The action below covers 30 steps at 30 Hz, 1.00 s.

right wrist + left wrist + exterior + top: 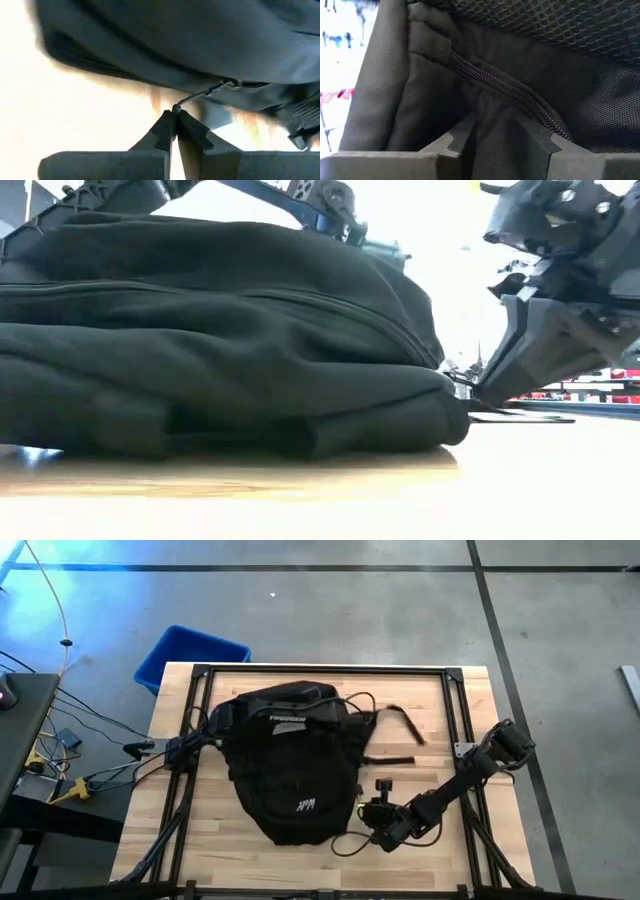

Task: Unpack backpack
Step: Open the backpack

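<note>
The black backpack (285,755) lies flat on the wooden table (440,700), its straps (400,725) trailing toward the right edge. My left gripper (497,137) is at its far edge, near the middle. Its fingers stand apart, with backpack cloth beside a zipper (505,92) filling the gap between them. My right gripper (174,117) is at the backpack's near right side (365,818), low over the table, and is shut on a thin zipper pull cord (195,97). In the low view this gripper (480,393) shows at the right, beside the backpack (220,330). My left gripper has backpack cloth (495,150) between its parted fingers just below the zipper; I cannot tell whether the fingers press on it. My right gripper pinches the free end of the pull cord (176,107) between its fingertips, slanting down from the table's right side. The cord runs to the zipper slider (231,83) on the backpack's edge, and the backpack stays on the table.
A blue plastic bin (190,655) stands on the floor past the table's far left corner. A black frame rail (320,670) borders the tabletop. Cables (100,775) lie off the left edge. Bare wood shows near the front edge (240,860) and at the right (440,740).
</note>
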{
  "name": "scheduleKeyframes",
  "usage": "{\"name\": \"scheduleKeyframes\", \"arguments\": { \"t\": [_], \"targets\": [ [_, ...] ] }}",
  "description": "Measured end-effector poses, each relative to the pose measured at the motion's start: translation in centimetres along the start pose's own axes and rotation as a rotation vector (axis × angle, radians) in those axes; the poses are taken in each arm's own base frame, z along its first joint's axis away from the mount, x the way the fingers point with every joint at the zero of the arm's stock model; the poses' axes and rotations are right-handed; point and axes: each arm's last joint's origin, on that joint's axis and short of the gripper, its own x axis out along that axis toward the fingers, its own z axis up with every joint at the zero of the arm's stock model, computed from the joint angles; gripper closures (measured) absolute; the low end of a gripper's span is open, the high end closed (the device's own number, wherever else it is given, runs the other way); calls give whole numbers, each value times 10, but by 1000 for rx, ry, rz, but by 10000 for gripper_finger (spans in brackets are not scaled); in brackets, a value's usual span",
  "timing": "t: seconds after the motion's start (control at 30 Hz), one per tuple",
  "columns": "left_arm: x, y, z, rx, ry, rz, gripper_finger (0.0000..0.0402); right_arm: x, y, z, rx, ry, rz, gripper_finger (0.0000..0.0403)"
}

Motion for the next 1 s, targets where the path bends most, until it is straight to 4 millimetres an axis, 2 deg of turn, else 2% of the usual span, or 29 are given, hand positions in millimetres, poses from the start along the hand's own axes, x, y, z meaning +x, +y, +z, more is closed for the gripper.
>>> {"name": "scheduleKeyframes", "arguments": {
  "t": [0.1,0.33,0.4,0.47,0.53,0.6,0.77,0.9,1.0],
  "targets": [
    [14,6,-5,-28,58,29,320,-8,1,5,11,-24,25,403],
    [52,5,-27,-72,192,56,336,-38,20,34,8,-144,162,403],
    [54,6,-30,-44,231,28,337,-42,22,38,-13,-167,156,403],
    [48,9,-34,-12,248,30,337,-44,22,39,-18,-174,134,403],
    [34,14,-37,7,247,38,337,-43,19,36,-13,-145,101,403],
    [12,22,-42,15,224,18,337,-41,16,31,-3,-114,50,403],
    [-72,44,-65,38,30,-158,337,-40,6,20,25,-34,-55,403],
    [-128,40,-84,170,-173,-398,337,-40,4,17,21,-6,-85,403],
    [-165,27,-93,256,-365,-582,337,-42,2,18,24,-15,-91,403]
  ]
}}
